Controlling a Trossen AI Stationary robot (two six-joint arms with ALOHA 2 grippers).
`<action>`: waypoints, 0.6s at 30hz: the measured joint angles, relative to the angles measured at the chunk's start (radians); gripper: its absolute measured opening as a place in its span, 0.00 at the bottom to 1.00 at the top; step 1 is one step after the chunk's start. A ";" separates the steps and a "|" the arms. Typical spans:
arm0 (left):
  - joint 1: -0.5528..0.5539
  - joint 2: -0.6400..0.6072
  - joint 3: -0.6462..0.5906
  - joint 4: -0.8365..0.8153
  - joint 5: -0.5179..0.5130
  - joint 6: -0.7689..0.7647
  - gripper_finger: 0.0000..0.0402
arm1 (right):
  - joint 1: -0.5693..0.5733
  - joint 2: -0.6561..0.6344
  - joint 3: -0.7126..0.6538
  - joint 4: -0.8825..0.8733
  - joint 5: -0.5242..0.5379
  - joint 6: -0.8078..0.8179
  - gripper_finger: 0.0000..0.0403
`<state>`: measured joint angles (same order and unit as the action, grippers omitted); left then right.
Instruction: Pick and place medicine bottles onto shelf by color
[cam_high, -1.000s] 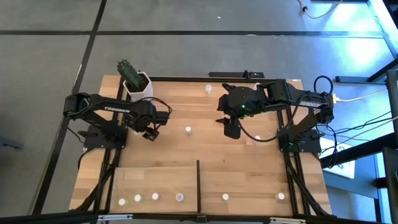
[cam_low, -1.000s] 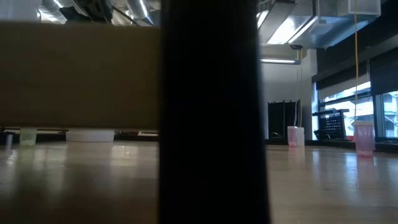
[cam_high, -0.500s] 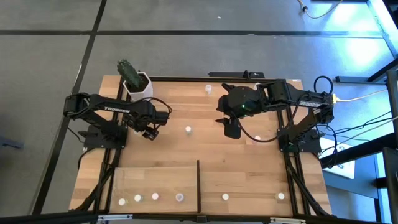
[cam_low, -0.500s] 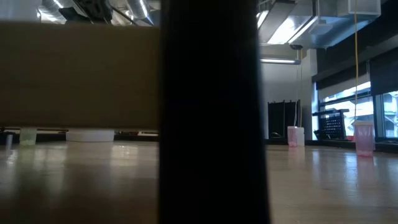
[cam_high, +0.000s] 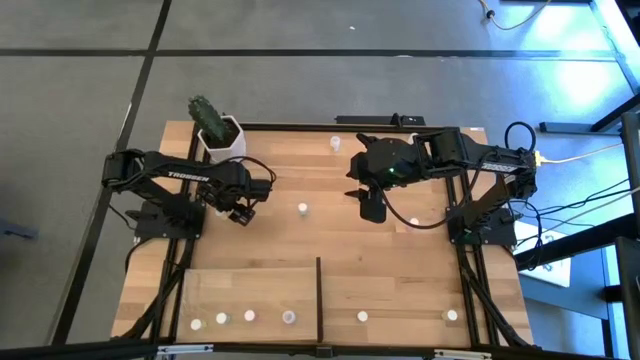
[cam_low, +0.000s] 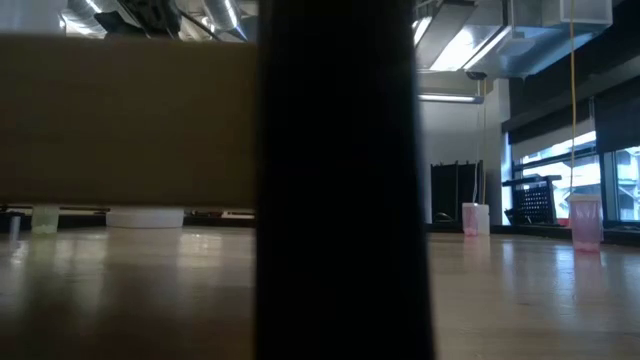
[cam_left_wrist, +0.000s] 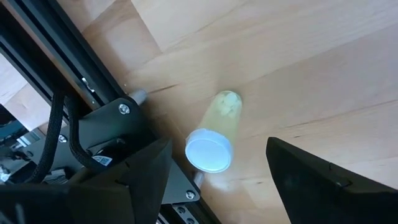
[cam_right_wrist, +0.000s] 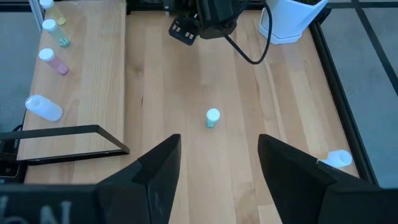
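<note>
grey floor (cam_high: 300, 90) crossed by dark lines surrounds the wooden table (cam_high: 300, 240) in the high view. level across the table, ceiling strip lights (cam_low: 455, 97), bright windows (cam_low: 560, 165) at the right and a dark cabinet (cam_low: 455, 190) against the far wall show.

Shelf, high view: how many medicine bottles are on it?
4. Four bottles left of the divider, the two right of it are on the table; none seem hidden.
</note>
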<state>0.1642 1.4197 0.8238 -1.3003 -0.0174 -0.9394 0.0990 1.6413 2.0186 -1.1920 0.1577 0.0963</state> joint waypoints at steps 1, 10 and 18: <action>0.000 0.000 0.000 0.000 0.001 0.000 0.64 | 0.000 0.000 0.000 0.000 0.000 0.000 0.54; 0.000 0.000 0.000 0.000 0.009 0.000 0.64 | 0.000 0.000 0.000 0.000 0.000 0.000 0.54; 0.000 0.000 0.000 0.000 0.032 0.008 0.64 | 0.000 0.000 0.000 0.000 0.000 0.001 0.54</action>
<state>0.1638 1.4197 0.8238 -1.3003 0.0151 -0.9318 0.0990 1.6413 2.0186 -1.1923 0.1574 0.0971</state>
